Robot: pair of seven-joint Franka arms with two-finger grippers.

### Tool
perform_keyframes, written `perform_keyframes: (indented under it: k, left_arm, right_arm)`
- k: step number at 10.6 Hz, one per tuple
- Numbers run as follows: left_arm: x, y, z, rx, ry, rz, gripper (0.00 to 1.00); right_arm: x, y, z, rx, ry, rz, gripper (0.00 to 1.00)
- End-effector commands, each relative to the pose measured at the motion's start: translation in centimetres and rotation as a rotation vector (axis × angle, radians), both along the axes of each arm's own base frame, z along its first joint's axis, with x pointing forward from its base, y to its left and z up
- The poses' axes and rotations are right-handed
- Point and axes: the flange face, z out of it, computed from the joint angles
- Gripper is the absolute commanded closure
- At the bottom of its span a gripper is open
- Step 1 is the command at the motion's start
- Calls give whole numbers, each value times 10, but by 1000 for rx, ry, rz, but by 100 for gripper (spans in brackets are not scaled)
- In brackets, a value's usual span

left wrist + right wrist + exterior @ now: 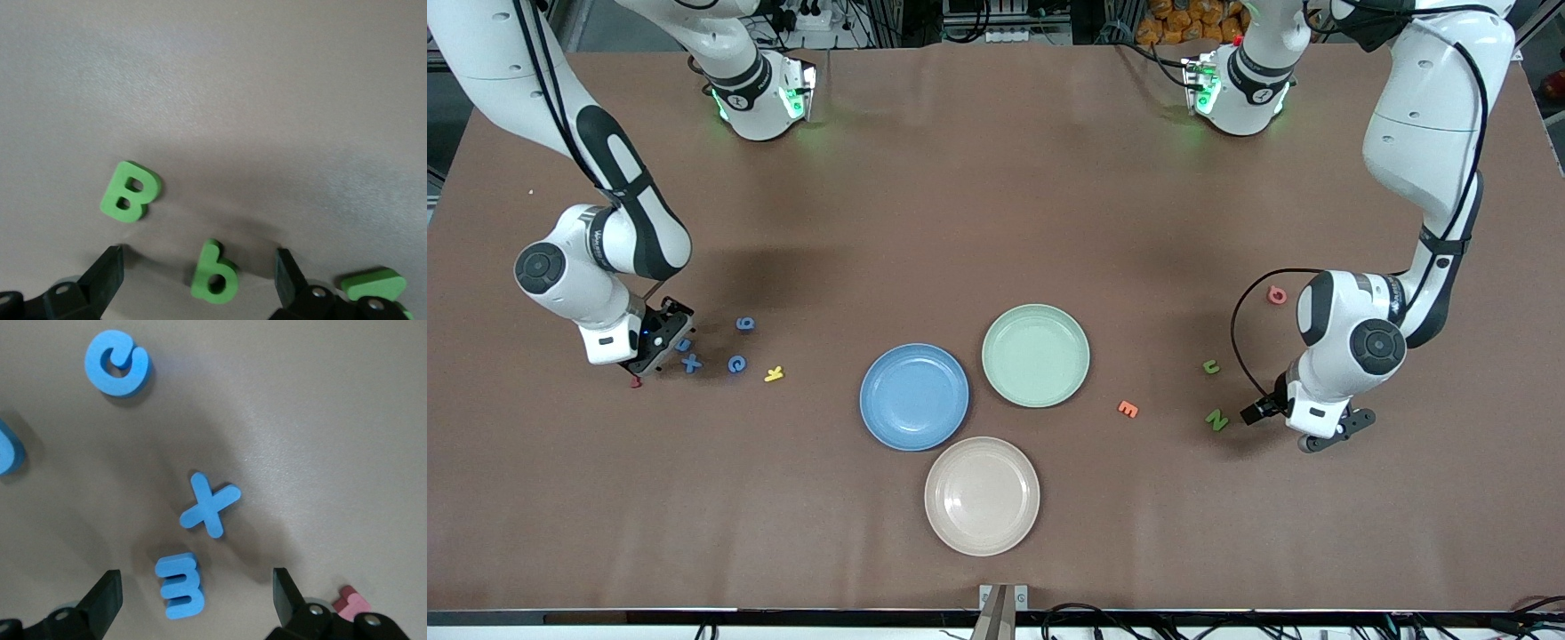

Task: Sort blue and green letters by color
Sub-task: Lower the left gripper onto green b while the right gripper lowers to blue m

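My right gripper [660, 345] [197, 597] is down at the table at the right arm's end, open, with the blue E [180, 585] lying loose between its fingers. Beside it lie the blue X [691, 363] [209, 505], e [736, 364] [117, 362] and 6 [745, 324]. My left gripper [1327, 433] [198, 277] is low at the left arm's end, open around a flat green lowercase b [214, 273], untouched. A green B [131, 191] lies close by. Green N [1216, 420] and J [1211, 366] lie beside that hand.
Three plates sit mid-table: blue [880, 418], green [1005, 382] and beige [951, 524], nearest the front camera. A yellow K [774, 374], an orange E [1128, 409], a pink character [1278, 295] and a dark red one [636, 383] lie among the letters.
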Motion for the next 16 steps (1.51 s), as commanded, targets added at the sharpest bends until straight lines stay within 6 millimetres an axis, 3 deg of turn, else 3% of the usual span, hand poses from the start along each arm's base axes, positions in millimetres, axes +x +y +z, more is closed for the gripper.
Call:
perform_keyframes:
  k: [1, 4, 5, 6, 7, 13, 16]
  left_arm:
    - [-4, -7, 4, 10, -11, 19, 0]
    - [-4, -6, 3, 11, -11, 19, 0]
    - [-5, -6, 3, 12, -8, 19, 10]
    - [-10, -8, 1, 12, 3, 20, 62]
    - [-17, -7, 0, 14, 16, 20, 100]
    - [-19, -14, 0, 15, 20, 40, 100]
    - [-11, -20, 13, 12, -9, 33, 100]
  right_arm:
    - [-20, 2, 17, 10, -24, 20, 0]
    - [-20, 3, 16, 10, -24, 22, 0]
    - [-20, 3, 16, 10, -24, 23, 0]
    - [-20, 3, 16, 8, -33, 22, 0]
    - [-24, 4, 12, 7, -36, 22, 0]
    - [-27, 5, 4, 2, -56, 24, 0]
    - [-27, 5, 3, 1, -63, 24, 3]
